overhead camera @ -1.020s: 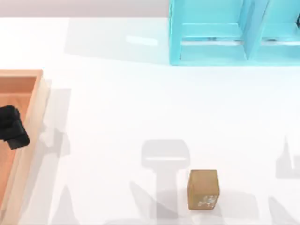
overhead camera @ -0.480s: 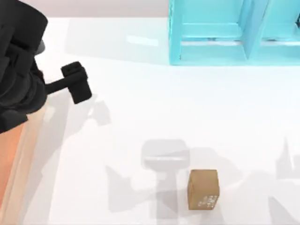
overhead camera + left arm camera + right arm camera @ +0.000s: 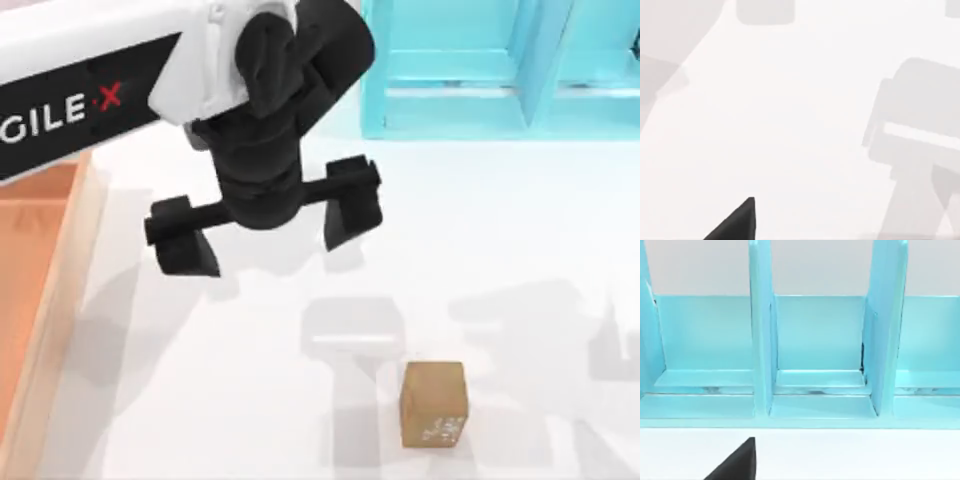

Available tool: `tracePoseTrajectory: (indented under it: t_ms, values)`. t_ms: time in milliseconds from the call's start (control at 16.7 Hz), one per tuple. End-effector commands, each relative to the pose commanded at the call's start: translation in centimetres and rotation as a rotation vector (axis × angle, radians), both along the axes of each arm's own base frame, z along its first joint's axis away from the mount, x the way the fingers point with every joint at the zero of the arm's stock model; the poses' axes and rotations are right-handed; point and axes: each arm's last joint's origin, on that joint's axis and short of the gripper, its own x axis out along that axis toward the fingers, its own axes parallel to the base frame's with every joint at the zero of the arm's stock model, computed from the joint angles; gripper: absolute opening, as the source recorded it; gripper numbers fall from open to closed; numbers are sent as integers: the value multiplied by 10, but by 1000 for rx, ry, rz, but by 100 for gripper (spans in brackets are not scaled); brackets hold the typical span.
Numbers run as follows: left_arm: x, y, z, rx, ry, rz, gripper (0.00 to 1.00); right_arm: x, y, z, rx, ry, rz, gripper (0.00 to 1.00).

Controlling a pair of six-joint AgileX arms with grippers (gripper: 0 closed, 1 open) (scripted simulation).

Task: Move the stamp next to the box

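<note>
Above the counter [image 3: 520, 230], mid-left in the top view, the left end effector [image 3: 263, 232] hangs with fingers spread wide, nothing between them. One finger [image 3: 183, 238] sits toward the box side, the other [image 3: 350, 203] toward the shelf side. White arm link with AgileX lettering comes in from the upper left.

Stamp [image 3: 434, 404]: tan-brown wooden cube, faint white markings on its near face, standing on the counter near the bottom edge, right of centre. It's well apart from the left end effector and untouched.

Box [image 3: 60, 290]: orange-brown inside, light wooden rim, at the far left edge. Well apart from the stamp.

Turquoise-blue shelf frame [image 3: 500, 70] stands at the top right; right wrist view faces its compartments [image 3: 817, 340]. Right end effector state: cannot tell.
</note>
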Motion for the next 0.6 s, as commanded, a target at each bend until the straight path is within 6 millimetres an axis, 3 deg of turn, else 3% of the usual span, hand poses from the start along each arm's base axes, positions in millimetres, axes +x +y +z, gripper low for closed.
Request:
tracePoseTrajectory:
  t_ms: [300,600]
  values:
    - [-24,-76,-8,36,90,-111,100,0,0,0,0,0,0,100]
    - [-60,-125,-7,41,131,-221,100,0,0,0,0,0,0,100]
